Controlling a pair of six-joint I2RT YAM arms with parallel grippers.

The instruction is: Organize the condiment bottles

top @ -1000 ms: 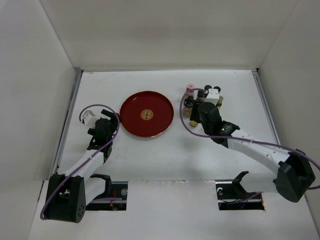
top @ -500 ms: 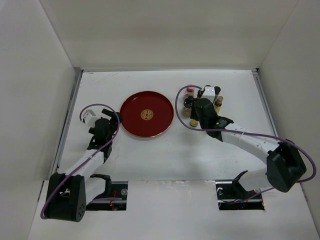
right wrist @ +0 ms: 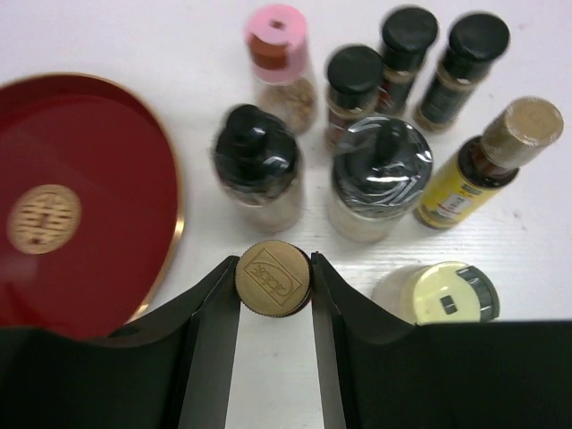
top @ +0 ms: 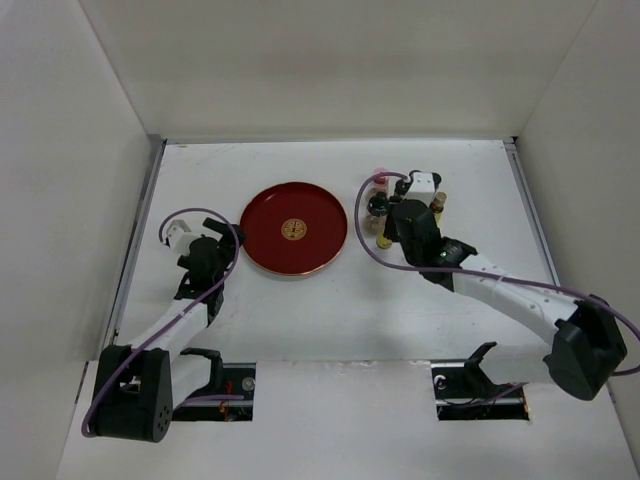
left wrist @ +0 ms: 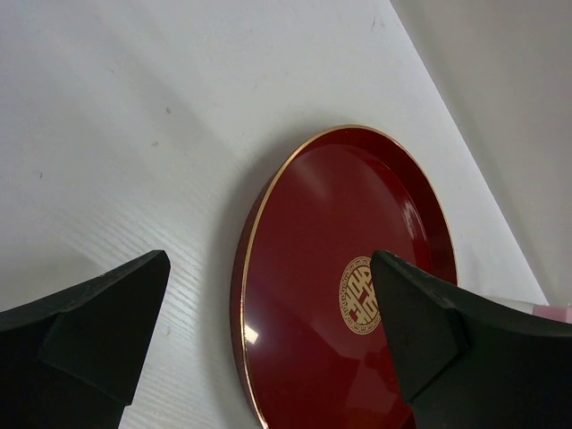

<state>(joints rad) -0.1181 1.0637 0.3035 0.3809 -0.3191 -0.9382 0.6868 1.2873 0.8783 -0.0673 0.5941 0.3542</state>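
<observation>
Grasp step: right gripper (right wrist: 273, 268) clamps the gold-capped bottle (right wrist: 273, 279) just beside the red tray (right wrist: 89, 143); next, presumably, a straight lift. Left gripper (left wrist: 268, 264) wide.

The top external camera looks down on the white table (top: 300, 330) from above its near edge. The left wrist camera, low, faces right across the round red lacquered tray (left wrist: 304, 223). The right wrist camera, close above the small glass condiment bottles (right wrist: 382, 179), shares that tray.
</observation>
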